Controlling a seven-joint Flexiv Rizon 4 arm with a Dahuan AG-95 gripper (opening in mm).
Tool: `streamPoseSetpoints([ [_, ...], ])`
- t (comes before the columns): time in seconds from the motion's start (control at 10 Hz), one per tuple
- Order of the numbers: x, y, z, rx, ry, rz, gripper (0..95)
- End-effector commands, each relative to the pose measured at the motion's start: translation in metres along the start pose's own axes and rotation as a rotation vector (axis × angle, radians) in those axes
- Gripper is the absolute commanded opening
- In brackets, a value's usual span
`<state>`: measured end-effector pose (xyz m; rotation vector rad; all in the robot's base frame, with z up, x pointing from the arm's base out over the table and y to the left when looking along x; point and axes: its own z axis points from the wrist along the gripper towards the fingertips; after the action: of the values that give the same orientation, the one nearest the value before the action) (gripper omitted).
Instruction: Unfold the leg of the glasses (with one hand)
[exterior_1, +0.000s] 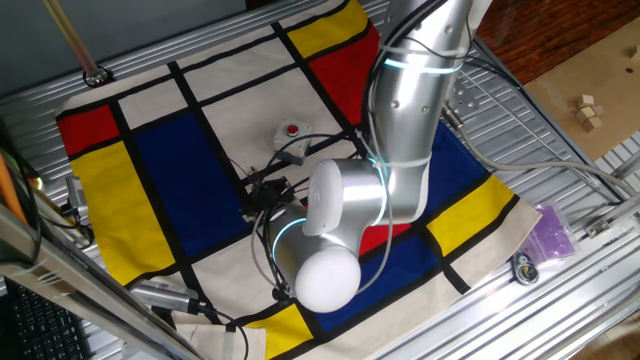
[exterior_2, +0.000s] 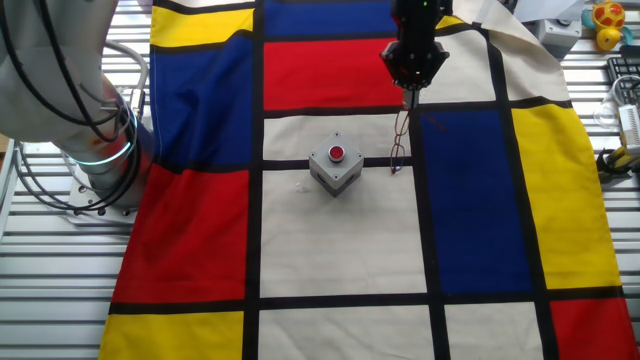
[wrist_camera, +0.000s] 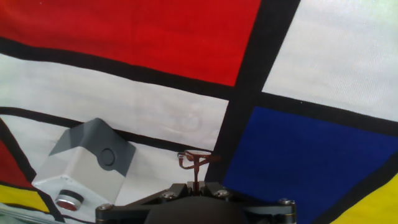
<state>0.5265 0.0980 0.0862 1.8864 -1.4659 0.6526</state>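
In one fixed view the silver arm (exterior_1: 400, 110) bends over the colour-blocked cloth (exterior_1: 170, 160) on the counter (exterior_1: 560, 300); the gripper shows beside it, near the grey button box (exterior_1: 291, 133).

In the other fixed view the gripper (exterior_2: 409, 88) is clenched on the top of the glasses (exterior_2: 399, 142), which hang below it, just right of the box.

The hand view shows the thin frame pinched between the fingers (wrist_camera: 174, 191) — the leg cannot be told apart.
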Motion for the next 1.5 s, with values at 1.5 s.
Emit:
streamPoseSetpoints([
  [1.5,0.038,0.020,-0.018,0.005,-0.098,0.131,38.0],
])
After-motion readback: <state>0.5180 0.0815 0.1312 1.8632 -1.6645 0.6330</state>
